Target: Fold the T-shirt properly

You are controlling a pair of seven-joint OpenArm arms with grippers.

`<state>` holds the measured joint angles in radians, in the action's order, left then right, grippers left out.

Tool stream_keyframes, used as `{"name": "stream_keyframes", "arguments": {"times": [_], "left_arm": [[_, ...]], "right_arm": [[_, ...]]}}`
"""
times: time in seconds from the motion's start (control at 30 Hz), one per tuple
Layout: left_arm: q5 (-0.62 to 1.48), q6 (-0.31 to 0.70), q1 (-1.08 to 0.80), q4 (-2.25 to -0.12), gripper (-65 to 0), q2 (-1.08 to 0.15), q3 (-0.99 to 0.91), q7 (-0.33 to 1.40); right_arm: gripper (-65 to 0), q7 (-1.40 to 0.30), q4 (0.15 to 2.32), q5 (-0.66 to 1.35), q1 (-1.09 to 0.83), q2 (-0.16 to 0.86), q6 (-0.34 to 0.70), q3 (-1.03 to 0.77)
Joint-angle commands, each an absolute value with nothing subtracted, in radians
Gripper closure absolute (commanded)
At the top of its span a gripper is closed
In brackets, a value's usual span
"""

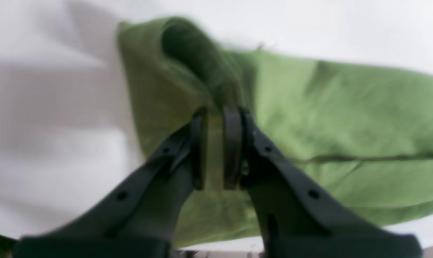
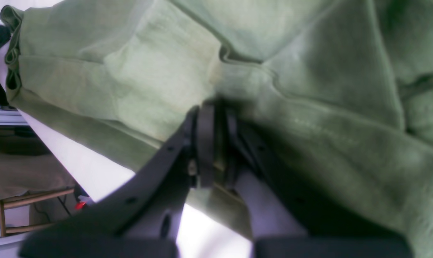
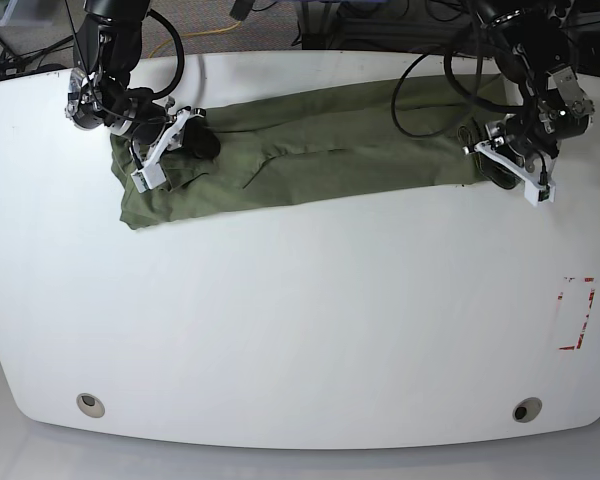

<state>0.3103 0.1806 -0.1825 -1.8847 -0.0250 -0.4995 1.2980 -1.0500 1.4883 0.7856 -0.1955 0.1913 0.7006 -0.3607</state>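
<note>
Both grippers pinch the ends of a green T-shirt (image 3: 300, 150) lying as a long band across the far part of the white worktop (image 3: 300, 330).

Base view only: whole shirt runs from about 10 o'clock to 2 o'clock, right gripper (image 3: 185, 135) at its 9 o'clock end, left gripper (image 3: 495, 160) at its 3 o'clock end; red marks (image 3: 577, 312) on worktop at 4 o'clock, two round holes (image 3: 91, 404) near front edge. Left wrist view only: left gripper (image 1: 214, 143) jaws nearly together, thin fold of T-shirt (image 1: 345, 118) between them, cloth bunched behind. Right wrist view only: right gripper (image 2: 216, 143) jaws pressed on a T-shirt (image 2: 309, 107) fold, wooden stool (image 2: 30, 211) below the worktop edge. No containers.
</note>
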Motion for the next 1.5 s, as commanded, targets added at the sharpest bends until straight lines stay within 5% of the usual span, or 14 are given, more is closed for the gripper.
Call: {"name": "stream_keyframes", "arguments": {"times": [0.0,0.1,0.4,0.63,1.47], "left_arm": [[0.320,0.219,-0.176,-1.900,-6.1,-0.031,-0.498,1.297],[0.315,0.245,-0.176,-1.902,-7.8,-0.031,-0.499,1.299],[0.314,0.231,-0.188,-1.902,-36.8,-0.033,-0.533,1.291],[0.315,0.119,-0.131,-1.897,-37.1,-0.062,-0.539,1.285],[0.315,0.024,0.012,-1.682,-37.1,-0.067,-0.533,1.248]], "right_arm": [[-3.5,-1.069,1.494,0.753,-0.193,0.202,0.698,-0.363],[-3.5,-1.069,1.494,0.753,-0.193,0.200,0.698,-0.363],[-3.5,-1.069,1.494,0.753,-0.193,0.199,0.698,-0.363],[-3.5,-1.069,1.494,0.753,-0.193,0.199,0.698,-0.363],[-3.5,-1.069,1.492,0.753,-0.193,0.197,0.698,-0.363]]}}
